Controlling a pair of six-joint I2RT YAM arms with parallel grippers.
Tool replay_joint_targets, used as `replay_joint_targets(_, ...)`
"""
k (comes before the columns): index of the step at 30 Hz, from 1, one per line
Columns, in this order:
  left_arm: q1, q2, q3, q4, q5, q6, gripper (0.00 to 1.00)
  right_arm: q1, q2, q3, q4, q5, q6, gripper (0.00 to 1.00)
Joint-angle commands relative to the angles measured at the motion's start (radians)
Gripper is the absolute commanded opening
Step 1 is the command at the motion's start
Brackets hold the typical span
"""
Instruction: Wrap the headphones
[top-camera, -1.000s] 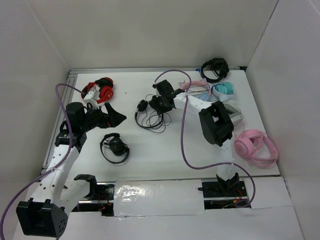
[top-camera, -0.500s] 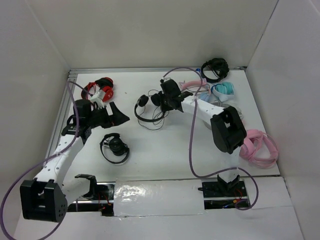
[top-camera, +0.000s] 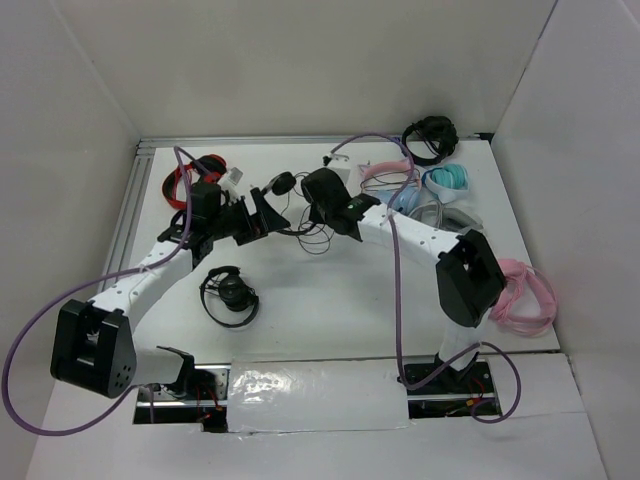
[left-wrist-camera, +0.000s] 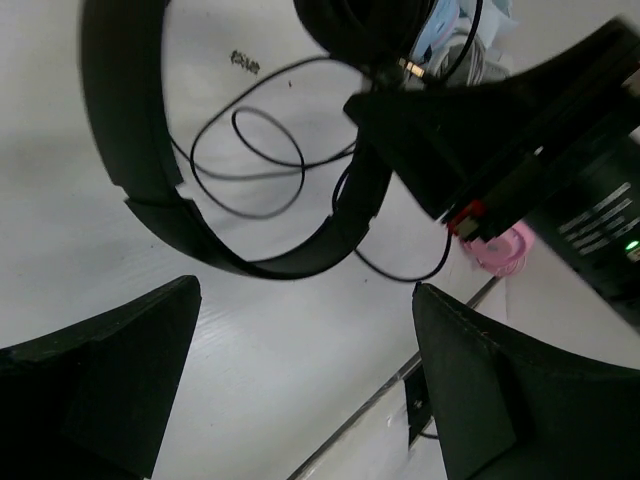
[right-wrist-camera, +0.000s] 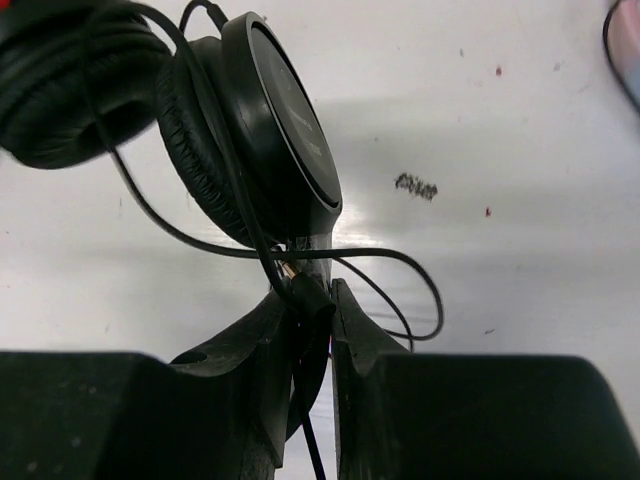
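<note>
Left gripper (left-wrist-camera: 305, 350), spread wide, swung in from 9 o'clock. Right gripper (right-wrist-camera: 320, 300) pinches the headband (right-wrist-camera: 370, 251); next, probably steady the headphones (right-wrist-camera: 285, 120).

A lab test cell: a white table (top-camera: 330, 290) boxed in by plain white panels (top-camera: 300, 70).

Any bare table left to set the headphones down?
Bare: near-middle table, between the compact black pair and the pink pair. Crowded: back right, around the corner black pair and teal pair; and mid-back, where the open left claw faces the right claw gripping the headphones.
</note>
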Motion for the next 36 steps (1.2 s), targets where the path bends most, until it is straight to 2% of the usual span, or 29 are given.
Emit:
replay_joint_targets(1, -0.01, 0.014, 0.014, 0.107, -0.062, -0.107, 0.99, 0.013, -0.089, -0.037, 0.02, 0.076, 0.19, 0.0)
replay_joint_targets(4, -0.02, 0.033, 0.017, 0.106, -0.086, -0.118, 0.97, 0.019, -0.139, -0.081, 0.026, 0.065, 0.282, 0.0)
replay_joint_targets(6, -0.026, 0.037, 0.014, 0.124, -0.089, -0.124, 0.93, 0.023, -0.165, -0.097, 0.046, 0.047, 0.313, 0.0)
replay_joint_targets(11, -0.04, 0.056, 0.011, 0.161, -0.094, -0.143, 0.69, 0.048, -0.173, -0.094, 0.022, 0.042, 0.383, 0.0)
replay_joint_targets(13, -0.042, 0.065, 0.013, 0.167, -0.103, -0.147, 0.64, 0.048, -0.177, -0.1, 0.033, 0.024, 0.4, 0.0)
replay_joint_targets(14, -0.043, 0.067, 0.013, 0.17, -0.108, -0.155, 0.57, 0.052, -0.18, -0.101, 0.037, 0.018, 0.402, 0.0)
replay_joint_targets(16, -0.043, 0.065, 0.013, 0.172, -0.117, -0.161, 0.5, 0.062, -0.176, -0.097, 0.033, 0.019, 0.4, 0.0)
replay_joint_targets(18, -0.043, 0.057, 0.008, 0.176, -0.132, -0.158, 0.38, 0.063, -0.168, -0.087, 0.013, 0.027, 0.396, 0.0)
replay_joint_targets(20, -0.043, 0.051, 0.007, 0.19, -0.131, -0.132, 0.19, 0.065, -0.163, -0.077, -0.012, 0.035, 0.396, 0.01)
replay_joint_targets(22, -0.043, 0.047, 0.02, 0.175, -0.137, -0.108, 0.0, 0.063, -0.166, -0.078, -0.007, 0.024, 0.356, 0.12)
replay_joint_targets(23, -0.043, 0.05, 0.031, 0.169, -0.152, -0.092, 0.0, 0.065, -0.168, -0.083, 0.009, 0.01, 0.325, 0.19)
replay_joint_targets(27, -0.043, 0.063, 0.097, 0.118, -0.195, -0.023, 0.0, 0.063, -0.231, -0.124, 0.1, -0.053, 0.17, 0.68)
replay_joint_targets(28, -0.043, 0.068, 0.125, 0.101, -0.209, -0.014, 0.0, 0.065, -0.247, -0.147, 0.147, -0.094, 0.137, 0.73)
replay_joint_targets(29, -0.043, 0.068, 0.135, 0.081, -0.218, 0.012, 0.0, 0.063, -0.275, -0.158, 0.17, -0.119, 0.083, 0.92)
replay_joint_targets(30, -0.043, 0.071, 0.157, 0.071, -0.243, 0.018, 0.0, 0.065, -0.29, -0.172, 0.178, -0.128, 0.01, 0.96)
replay_joint_targets(32, -0.04, 0.065, 0.168, 0.061, -0.255, 0.037, 0.0, 0.065, -0.345, -0.202, 0.221, -0.159, -0.099, 0.97)
replay_joint_targets(36, -0.031, 0.024, 0.172, 0.089, -0.247, 0.07, 0.0, 0.036, -0.465, -0.36, 0.323, -0.237, -0.218, 0.98)
